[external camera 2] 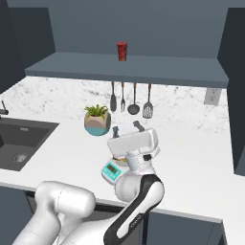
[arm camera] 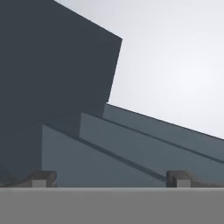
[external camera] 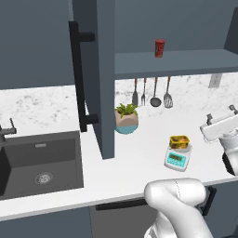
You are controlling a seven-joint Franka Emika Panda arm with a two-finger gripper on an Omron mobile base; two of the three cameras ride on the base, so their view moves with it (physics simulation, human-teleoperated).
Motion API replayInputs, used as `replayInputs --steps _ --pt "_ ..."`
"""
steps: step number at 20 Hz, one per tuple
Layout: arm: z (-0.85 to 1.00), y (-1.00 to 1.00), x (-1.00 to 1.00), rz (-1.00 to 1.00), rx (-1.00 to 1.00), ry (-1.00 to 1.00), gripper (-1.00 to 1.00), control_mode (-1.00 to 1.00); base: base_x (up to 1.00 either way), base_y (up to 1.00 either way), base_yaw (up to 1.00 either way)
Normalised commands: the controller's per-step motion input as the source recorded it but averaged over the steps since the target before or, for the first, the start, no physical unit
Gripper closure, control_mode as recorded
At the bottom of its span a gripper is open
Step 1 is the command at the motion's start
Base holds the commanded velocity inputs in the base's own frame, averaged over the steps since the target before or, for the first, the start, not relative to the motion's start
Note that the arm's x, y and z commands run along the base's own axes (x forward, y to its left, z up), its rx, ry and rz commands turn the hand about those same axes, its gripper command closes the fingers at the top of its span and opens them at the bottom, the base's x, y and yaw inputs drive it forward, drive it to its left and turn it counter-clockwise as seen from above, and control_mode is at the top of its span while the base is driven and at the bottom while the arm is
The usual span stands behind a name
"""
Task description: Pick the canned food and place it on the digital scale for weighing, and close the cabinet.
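Note:
The yellow-orange canned food (external camera: 179,142) stands on the white digital scale (external camera: 178,159), whose teal panel faces the counter's front edge. In the right base view my hand hides most of the tin, and the scale's (external camera 2: 111,171) panel peeks out to its left. My gripper (external camera: 221,113) (external camera 2: 127,128) hovers just right of the scale and above it, fingers pointing up, open with nothing between them. In the hand view the gripper (arm camera: 110,179) looks up at the slate-blue cabinet (arm camera: 57,65). The cabinet door (external camera: 95,69) with its black bar handle (external camera: 79,76) stands swung open.
A slim red can (external camera: 159,48) (external camera 2: 122,51) stands on the open cabinet shelf (external camera 2: 129,67). Kitchen utensils (external camera: 153,93) hang on the marble wall, with a potted plant (external camera: 126,118) below them. The sink (external camera: 39,162) lies at the left. Another open door (external camera 2: 237,91) stands at the right.

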Motion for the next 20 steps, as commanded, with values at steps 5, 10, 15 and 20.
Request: replayInputs --steps 5,10,15,20 --pt "0.02 -0.98 0.0 -0.09 0.04 -0.07 -1.0 -1.0 0.0 0.0 0.0" --pt "0.0 -0.82 0.01 -0.25 0.0 0.0 -1.0 -1.0 0.0 0.0 0.0" --pt "0.0 -0.62 0.03 -0.32 0.0 0.0 -1.0 -1.0 0.0 0.0 0.0" --pt "0.0 -0.34 0.13 -0.28 0.0 0.0 -1.0 -1.0 0.0 0.0 0.0"
